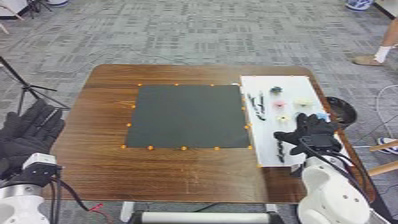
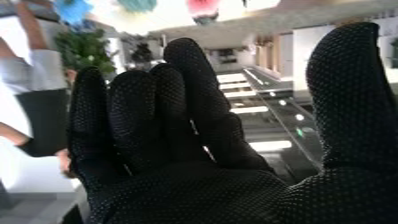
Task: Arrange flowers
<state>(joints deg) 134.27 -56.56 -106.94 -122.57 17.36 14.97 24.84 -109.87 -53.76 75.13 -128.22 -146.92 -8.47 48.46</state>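
Left hand (image 1: 25, 142) released, well apart from the white board (image 1: 266, 82); pink flower (image 1: 279, 104) on that board, ahead and slightly left of the right hand (image 1: 313, 131); right hand nearer, released, fingers extended; forward-left reach judged necessary.

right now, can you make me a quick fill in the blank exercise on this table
The pink flower lies on the ____ board. The dark mat lies to the ____ of the board. The robot's ____ hand is over the board.

Missing words: white, left, right.
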